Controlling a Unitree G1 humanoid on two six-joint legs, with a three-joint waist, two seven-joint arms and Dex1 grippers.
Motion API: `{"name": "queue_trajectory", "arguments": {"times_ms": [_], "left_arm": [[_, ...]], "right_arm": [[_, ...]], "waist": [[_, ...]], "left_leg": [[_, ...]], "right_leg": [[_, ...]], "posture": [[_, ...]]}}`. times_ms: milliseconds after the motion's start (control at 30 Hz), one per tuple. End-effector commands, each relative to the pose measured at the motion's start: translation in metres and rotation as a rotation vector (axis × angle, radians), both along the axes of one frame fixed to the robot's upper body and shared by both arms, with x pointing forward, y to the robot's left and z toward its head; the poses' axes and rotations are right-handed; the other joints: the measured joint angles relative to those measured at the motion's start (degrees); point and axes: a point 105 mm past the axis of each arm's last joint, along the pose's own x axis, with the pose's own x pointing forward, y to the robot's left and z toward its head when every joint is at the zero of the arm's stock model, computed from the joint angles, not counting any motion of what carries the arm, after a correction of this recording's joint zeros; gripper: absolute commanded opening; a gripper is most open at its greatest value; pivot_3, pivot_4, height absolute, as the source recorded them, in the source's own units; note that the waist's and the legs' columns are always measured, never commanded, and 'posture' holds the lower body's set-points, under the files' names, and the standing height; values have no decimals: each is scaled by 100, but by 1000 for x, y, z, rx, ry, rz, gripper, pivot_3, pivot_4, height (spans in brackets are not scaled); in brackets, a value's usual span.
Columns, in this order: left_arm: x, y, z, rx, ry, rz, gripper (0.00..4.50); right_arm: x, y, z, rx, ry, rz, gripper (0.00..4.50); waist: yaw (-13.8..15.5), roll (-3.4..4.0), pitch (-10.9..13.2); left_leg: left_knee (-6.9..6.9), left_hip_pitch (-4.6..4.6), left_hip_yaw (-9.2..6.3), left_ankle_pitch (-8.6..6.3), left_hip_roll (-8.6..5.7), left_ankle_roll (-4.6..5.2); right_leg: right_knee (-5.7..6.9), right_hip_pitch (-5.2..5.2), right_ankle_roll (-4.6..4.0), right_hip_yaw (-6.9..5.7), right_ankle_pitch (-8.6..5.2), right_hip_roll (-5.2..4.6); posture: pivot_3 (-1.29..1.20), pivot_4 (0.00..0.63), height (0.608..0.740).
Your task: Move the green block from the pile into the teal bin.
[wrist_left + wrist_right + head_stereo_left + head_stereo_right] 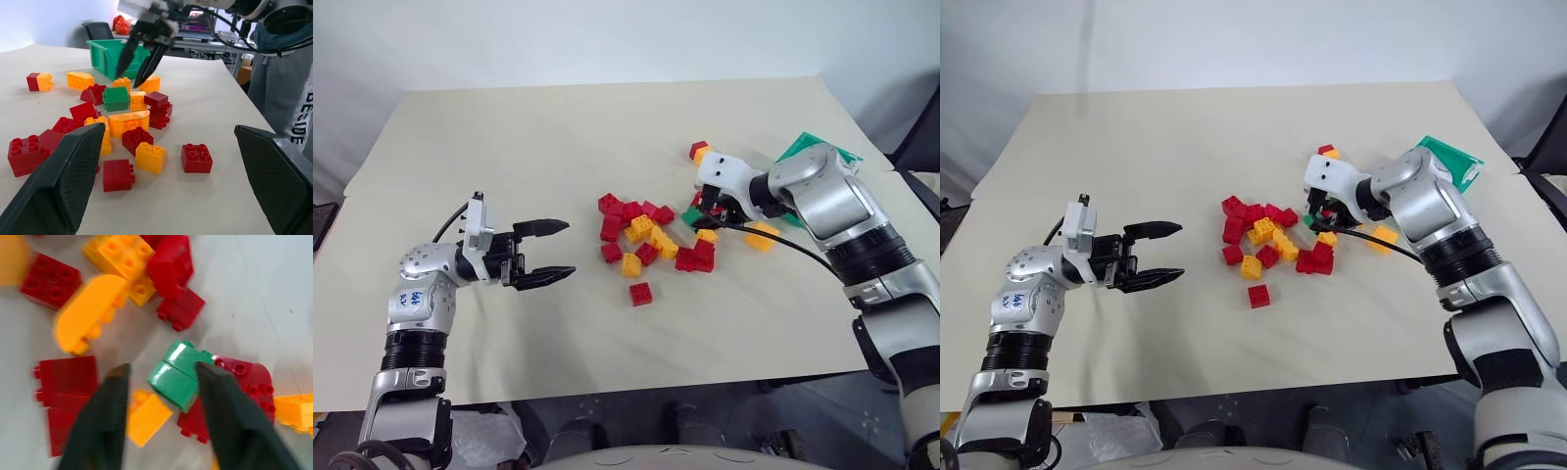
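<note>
Evidently lining up a grasp, the right pincer [161, 406] hangs parted over the small dark green studded plastic brick [178, 376] at centre frame amid the red and yellow brick pile [651, 240], the left pincer [548, 252] spread wide and empty at lower left.

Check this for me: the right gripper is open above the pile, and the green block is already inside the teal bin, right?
Not quite. The green block lies in the pile, not in the teal bin; the left wrist view shows it. The right gripper is indeed open above the pile.
</note>
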Motion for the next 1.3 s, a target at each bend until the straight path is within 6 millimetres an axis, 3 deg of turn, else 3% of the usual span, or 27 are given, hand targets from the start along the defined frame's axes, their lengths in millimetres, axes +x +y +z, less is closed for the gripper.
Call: {"name": "queue_trajectory", "arguments": {"times_ms": [33, 700, 1100, 1200, 1300], "left_arm": [[-2, -1, 5, -10, -33, -11, 4500], [-1, -5, 4, -31, -44, -2, 4500], [-3, -5, 3, -38, -48, 9, 4500], [-3, -5, 3, -40, -50, 11, 4500], [-3, -5, 3, -41, -54, 13, 4500]], "right_arm": [[6, -1, 14, -17, -49, -15, 2323], [23, 10, -15, -15, 55, -117, 2323], [13, 16, -33, -57, 158, -94, 2323], [10, 19, -35, -55, 159, -72, 1699], [8, 19, -34, -55, 155, -64, 804]], "waist": [[0, 0, 0], [-37, 1, 0], [-49, 1, 0], [-50, -2, -2], [-49, -4, -3]], "left_leg": [[-1, 0, 0, 0, 0, 0], [0, 1, -2, 1, 0, -2], [1, 5, -4, 2, 1, -4], [2, 5, -5, 2, 1, -4], [5, 9, -6, 2, 1, -4]], "right_leg": [[0, 0, 0, 0, 0, 0], [5, 0, 0, -1, 0, 1], [10, 1, 0, 0, 0, 1], [11, 2, 0, 0, 0, 1], [12, 5, 0, 1, 0, 1]], "posture": [[0, 150, 740], [0, 150, 740], [0, 150, 740], [0, 150, 740], [0, 150, 740]]}}
